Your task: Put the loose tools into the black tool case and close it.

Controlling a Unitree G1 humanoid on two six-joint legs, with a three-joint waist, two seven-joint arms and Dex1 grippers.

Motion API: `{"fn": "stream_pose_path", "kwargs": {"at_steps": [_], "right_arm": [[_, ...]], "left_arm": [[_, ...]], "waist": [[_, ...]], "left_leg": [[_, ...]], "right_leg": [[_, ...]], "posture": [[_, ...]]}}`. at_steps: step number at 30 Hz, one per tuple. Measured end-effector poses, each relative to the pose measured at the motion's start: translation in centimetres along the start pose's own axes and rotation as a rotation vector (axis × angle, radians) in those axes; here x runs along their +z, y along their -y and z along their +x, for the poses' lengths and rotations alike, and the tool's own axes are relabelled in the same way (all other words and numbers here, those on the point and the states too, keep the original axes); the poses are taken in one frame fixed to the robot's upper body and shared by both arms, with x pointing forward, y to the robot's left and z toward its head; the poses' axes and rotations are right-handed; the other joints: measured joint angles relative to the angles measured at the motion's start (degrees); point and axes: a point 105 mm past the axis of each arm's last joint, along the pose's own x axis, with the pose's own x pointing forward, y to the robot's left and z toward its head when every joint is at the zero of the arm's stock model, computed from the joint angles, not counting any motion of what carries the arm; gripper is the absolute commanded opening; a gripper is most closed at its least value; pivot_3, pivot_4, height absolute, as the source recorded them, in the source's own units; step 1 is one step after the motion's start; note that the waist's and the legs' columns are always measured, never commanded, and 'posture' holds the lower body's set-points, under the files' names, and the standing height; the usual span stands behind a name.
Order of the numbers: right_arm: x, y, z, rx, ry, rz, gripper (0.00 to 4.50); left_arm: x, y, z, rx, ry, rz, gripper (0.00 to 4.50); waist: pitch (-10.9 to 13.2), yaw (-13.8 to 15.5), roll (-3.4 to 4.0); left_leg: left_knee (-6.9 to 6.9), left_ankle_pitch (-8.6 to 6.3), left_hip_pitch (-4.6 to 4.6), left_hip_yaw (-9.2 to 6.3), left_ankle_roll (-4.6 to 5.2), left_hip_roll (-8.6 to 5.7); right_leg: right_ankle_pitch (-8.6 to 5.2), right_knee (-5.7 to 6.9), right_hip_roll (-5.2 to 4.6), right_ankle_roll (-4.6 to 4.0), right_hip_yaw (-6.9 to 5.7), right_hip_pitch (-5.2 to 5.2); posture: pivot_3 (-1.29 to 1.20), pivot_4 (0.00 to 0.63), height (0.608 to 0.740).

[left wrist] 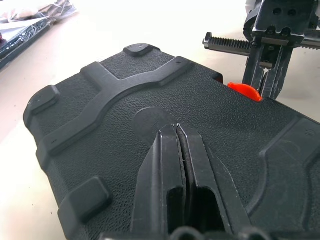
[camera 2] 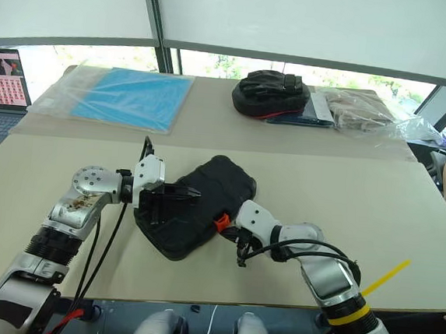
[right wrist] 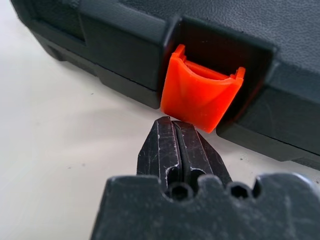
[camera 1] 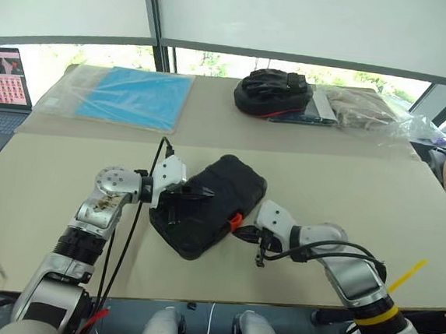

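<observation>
Case lay lid-side up on table. Left gripper, fingers together, rested on lid. Right gripper, fingers together, sat at latch. Closing step; next likely pressing latch home.

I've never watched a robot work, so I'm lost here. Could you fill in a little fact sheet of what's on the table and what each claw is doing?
Case: black tool case, lid-side up, on the near table
Latch: orange latch on the case's front edge, tipped outward
Left claw: left claw shut, tips on the lid
Right claw: right claw shut, tips just under the latch
Far table: black bag, blue sheet in plastic
Far left: laptop
</observation>
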Motion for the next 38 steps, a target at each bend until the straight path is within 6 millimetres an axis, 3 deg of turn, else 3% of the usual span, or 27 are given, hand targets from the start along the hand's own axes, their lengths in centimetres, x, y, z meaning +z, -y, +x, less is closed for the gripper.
{"fn": "stream_pose_path", "kwargs": {"at_steps": [5, 10, 16, 18, 20, 22, 25, 29, 32, 38], "right_arm": [[0.2, 0.2, -0.2, -0.004, -0.001, -0.012, 0.00], [0.9, 0.4, -1.8, -0.022, 0.009, -0.052, 0.00], [0.8, 0.3, -1.9, -0.034, 0.020, -0.036, 0.00], [0.2, -0.3, -2.8, -0.037, 0.040, 0.003, 0.00], [0.0, -0.2, -4.2, -0.080, 0.082, 0.032, 0.58], [-0.4, 0.0, -5.8, -0.125, 0.094, 0.017, 1.21], [-1.1, 0.4, -8.6, -0.197, 0.108, -0.033, 2.17], [-1.0, -0.6, -10.6, -0.148, 0.220, -0.120, 3.55], [-2.0, 0.2, -11.6, -0.162, 0.238, -0.103, 4.47], [-3.4, 3.3, -13.0, -0.274, 0.243, -0.097, 4.47]], "left_arm": [[-0.2, 0.1, -0.1, -0.003, -0.016, -0.006, 0.10], [-0.2, 0.2, 0.0, -0.010, -0.022, -0.010, 0.10], [0.3, 0.0, -0.1, 0.005, -0.006, 0.000, 0.10], [0.5, 0.1, -0.9, 0.052, 0.051, -0.043, 0.61], [0.7, 0.3, -2.3, 0.098, 0.082, -0.069, 1.07], [0.4, 0.4, -4.2, 0.153, 0.070, -0.085, 1.89], [-1.3, 0.8, -8.7, 0.293, 0.003, -0.135, 2.89], [-4.0, 2.3, -14.1, 0.445, -0.145, -0.110, 4.40], [-6.4, 4.7, -15.4, 0.485, -0.206, -0.158, 4.50], [-7.5, 6.1, -16.7, 0.591, -0.226, -0.175, 4.50]], "waist": [[0.0, -0.2, 0.00], [0.0, -0.1, 0.01], [0.0, -0.1, 0.01], [0.0, -0.1, 0.01], [0.0, -0.4, -0.03], [0.1, -0.5, -0.02], [0.1, -0.5, -0.02], [0.2, -0.3, -0.02], [0.4, 0.2, -0.25], [0.5, 1.3, -0.41]], "left_leg": [[-0.04, 0.00, 0.00, 0.00, 0.00, -0.01], [-0.08, 0.00, 0.01, 0.00, 0.00, -0.01], [-0.09, 0.00, -0.02, 0.00, 0.00, -0.01], [-0.15, -0.02, -0.11, 0.01, 0.02, 0.01], [-0.18, -0.06, -0.23, 0.04, 0.06, 0.02], [-0.22, -0.11, -0.25, 0.05, 0.11, 0.04], [-0.29, -0.12, -0.23, 0.06, 0.11, 0.08], [-0.36, -0.14, -0.03, 0.17, 0.09, 0.10], [-0.28, -0.13, -0.08, 0.22, 0.08, 0.11], [-0.28, -0.14, -0.09, 0.29, 0.06, 0.10]], "right_leg": [[0.00, -0.01, 0.00, -0.01, 0.02, -0.02], [-0.01, -0.06, -0.02, 0.00, 0.02, 0.01], [-0.02, -0.07, -0.03, 0.00, 0.02, -0.02], [0.01, -0.09, -0.10, -0.06, 0.04, -0.10], [0.03, -0.12, -0.10, -0.11, 0.07, -0.23], [0.03, -0.14, -0.09, -0.11, 0.11, -0.26], [-0.02, -0.20, -0.09, -0.05, 0.08, -0.27], [-0.11, -0.30, -0.19, 0.02, 0.05, -0.11], [-0.16, -0.30, -0.28, -0.12, 0.04, -0.17], [-0.19, -0.30, -0.45, -0.52, 0.00, -0.21]], "posture": [[0.00, 0.150, 0.740], [0.00, 0.150, 0.740], [0.00, 0.150, 0.740], [0.00, 0.150, 0.740], [0.00, 0.150, 0.740], [0.00, 0.150, 0.740], [0.00, 0.150, 0.740], [0.00, 0.150, 0.740], [0.00, 0.150, 0.740], [0.00, 0.150, 0.740]]}}
